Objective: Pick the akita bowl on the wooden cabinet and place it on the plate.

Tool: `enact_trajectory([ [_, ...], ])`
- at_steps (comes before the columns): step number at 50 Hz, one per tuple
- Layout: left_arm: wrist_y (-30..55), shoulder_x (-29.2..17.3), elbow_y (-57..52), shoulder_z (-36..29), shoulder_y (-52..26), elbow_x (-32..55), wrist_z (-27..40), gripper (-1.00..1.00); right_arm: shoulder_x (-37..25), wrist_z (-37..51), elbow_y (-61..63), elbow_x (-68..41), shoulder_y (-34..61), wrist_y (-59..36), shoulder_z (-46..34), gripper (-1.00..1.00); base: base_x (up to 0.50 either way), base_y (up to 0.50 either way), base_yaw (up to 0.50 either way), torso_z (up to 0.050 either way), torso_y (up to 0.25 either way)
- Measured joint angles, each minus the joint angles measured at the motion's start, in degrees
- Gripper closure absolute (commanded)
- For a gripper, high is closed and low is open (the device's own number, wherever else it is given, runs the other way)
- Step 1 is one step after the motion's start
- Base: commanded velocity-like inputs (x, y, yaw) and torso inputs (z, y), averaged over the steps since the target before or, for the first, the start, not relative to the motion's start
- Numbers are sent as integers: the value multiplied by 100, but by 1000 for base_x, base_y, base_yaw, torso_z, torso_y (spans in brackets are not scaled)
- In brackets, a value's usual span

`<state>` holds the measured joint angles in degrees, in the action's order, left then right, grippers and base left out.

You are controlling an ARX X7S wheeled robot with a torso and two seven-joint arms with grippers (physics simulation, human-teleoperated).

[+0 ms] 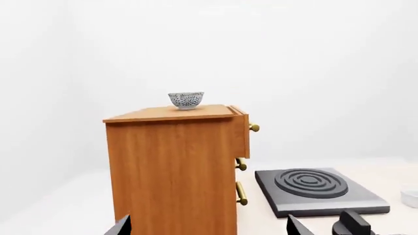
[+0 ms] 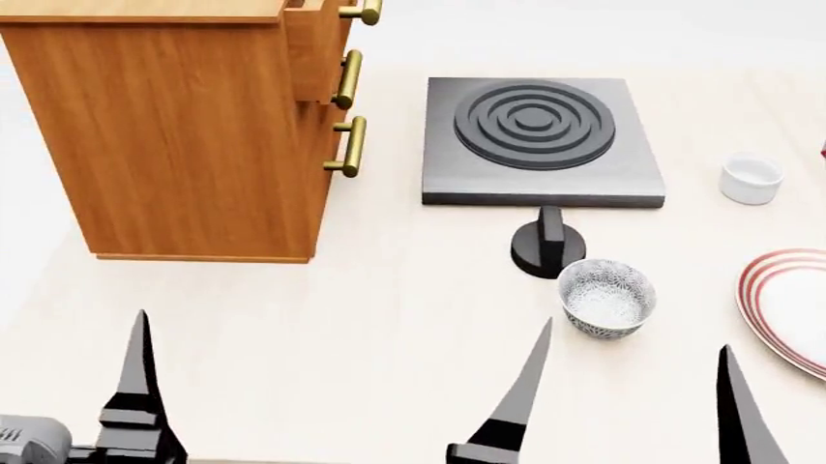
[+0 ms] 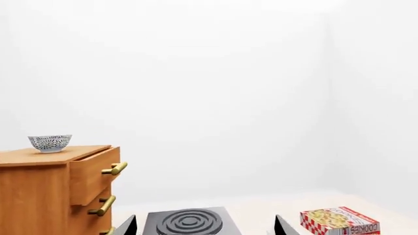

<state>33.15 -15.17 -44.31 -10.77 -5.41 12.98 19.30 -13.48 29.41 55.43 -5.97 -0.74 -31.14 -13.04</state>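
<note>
The akita bowl, small and white with a dark pattern, stands upright on top of the wooden cabinet. The right wrist view also shows the bowl on the cabinet. In the head view the cabinet is cut off at its top, so the bowl is out of view. The plate, white with red rings, lies at the table's right edge. My left gripper is open, low in front of the cabinet's side. My right gripper is open, facing the stove plate. Both hold nothing.
A black stove plate lies right of the cabinet, with a black knob in front of it. A second patterned bowl stands on the table beside the plate. A white ramekin and a cookie box sit further right.
</note>
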Motion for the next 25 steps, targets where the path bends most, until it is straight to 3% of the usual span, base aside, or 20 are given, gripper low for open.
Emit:
enact_trajectory([
  [10,1389,31,-547,209,-1190,593,13,-100,-284,232,286,-245,163,-237,-268,-100,0,0,0,0,0],
  [25,3128,172,-780,268,-3123,1257,64,-100,-956,887,389,-596,244,233,-631,-100,0,0,0,0,0],
])
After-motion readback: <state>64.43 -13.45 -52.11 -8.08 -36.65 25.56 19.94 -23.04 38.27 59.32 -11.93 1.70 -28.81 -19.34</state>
